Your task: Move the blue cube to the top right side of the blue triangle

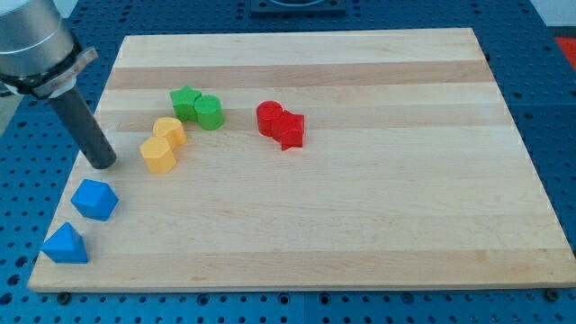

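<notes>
The blue cube (95, 199) sits near the board's left edge, low in the view. The blue triangle (66, 244) lies just below and to the left of it, at the board's bottom left corner, with a small gap between them. My tip (103, 164) rests on the board just above the blue cube, slightly to its right, a short gap away. The dark rod rises from there toward the view's top left.
Two yellow blocks (163, 144) lie to the right of my tip. Two green blocks (198, 107) sit above and right of them. Two red blocks (281, 123) stand touching near the middle. The wooden board (360, 225) lies on a blue table.
</notes>
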You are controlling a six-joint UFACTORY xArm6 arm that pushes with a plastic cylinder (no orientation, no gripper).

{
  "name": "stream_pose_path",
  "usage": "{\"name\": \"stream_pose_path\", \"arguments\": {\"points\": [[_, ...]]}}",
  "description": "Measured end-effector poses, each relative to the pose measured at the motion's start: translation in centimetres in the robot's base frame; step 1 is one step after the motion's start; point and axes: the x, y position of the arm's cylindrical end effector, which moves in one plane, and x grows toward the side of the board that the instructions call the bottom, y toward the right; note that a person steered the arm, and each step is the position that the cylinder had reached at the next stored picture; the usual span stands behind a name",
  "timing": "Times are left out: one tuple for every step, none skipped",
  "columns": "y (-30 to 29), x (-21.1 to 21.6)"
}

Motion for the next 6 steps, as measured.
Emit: {"name": "stream_pose_path", "arguments": {"points": [[0.1,1.5],[0.2,3.5],[0.2,5.4],[0.1,6.5],[0.0,7.3],[0.0,7.3]]}}
